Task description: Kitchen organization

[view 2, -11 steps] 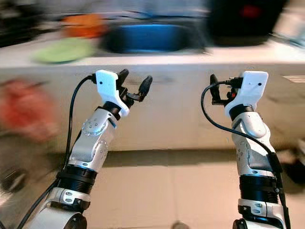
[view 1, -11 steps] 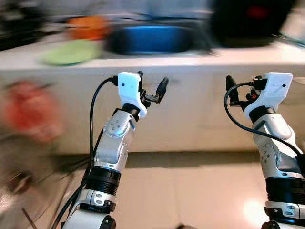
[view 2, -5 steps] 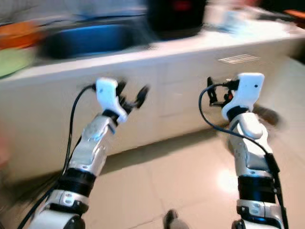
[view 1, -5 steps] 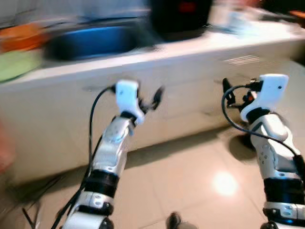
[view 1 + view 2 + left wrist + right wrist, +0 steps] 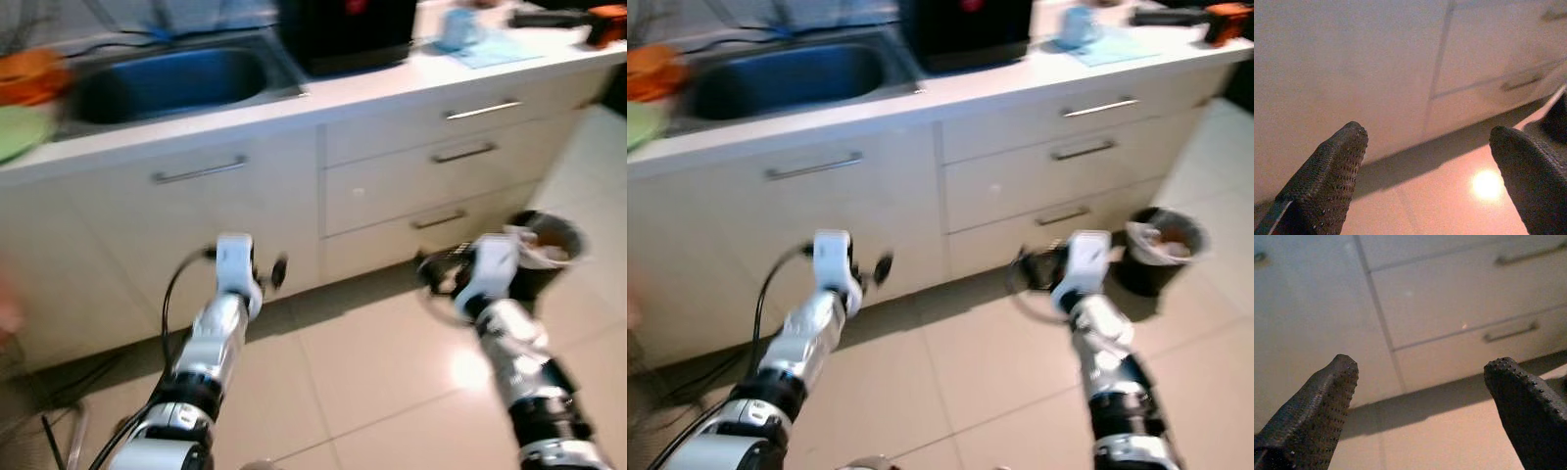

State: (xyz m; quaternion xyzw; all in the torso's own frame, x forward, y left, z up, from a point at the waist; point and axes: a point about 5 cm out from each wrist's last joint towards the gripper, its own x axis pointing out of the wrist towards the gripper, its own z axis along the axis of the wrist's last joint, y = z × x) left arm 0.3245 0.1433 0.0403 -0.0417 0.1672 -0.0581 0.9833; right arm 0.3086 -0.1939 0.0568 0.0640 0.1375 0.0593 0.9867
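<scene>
Left eye view, slightly blurred: cream kitchen counter (image 5: 323,93) runs across the far side, with a dark blue sink basin (image 5: 162,83) set in it at far left-centre. Orange bowl (image 5: 29,73) and light green plate (image 5: 15,132) sit at the far left edge of the counter, beside the sink. Black boxy appliance (image 5: 343,29) stands just right of the sink; pale blue cup (image 5: 454,27) on a light blue mat (image 5: 495,49) further right. Cream cabinet door with a steel bar handle (image 5: 201,170) under the sink, three cream drawers (image 5: 431,181) to its right. Small black waste bin with a white liner (image 5: 544,250) on the beige tiled floor (image 5: 362,382) at right, near the lowest drawer.

Left gripper (image 5: 1430,161) held low in front of the cabinet door, fingers spread wide, holding nothing. Right gripper (image 5: 1422,396) held low in front of the drawers, near the bin, fingers also spread wide, nothing between them. Neither touches the cabinets.
</scene>
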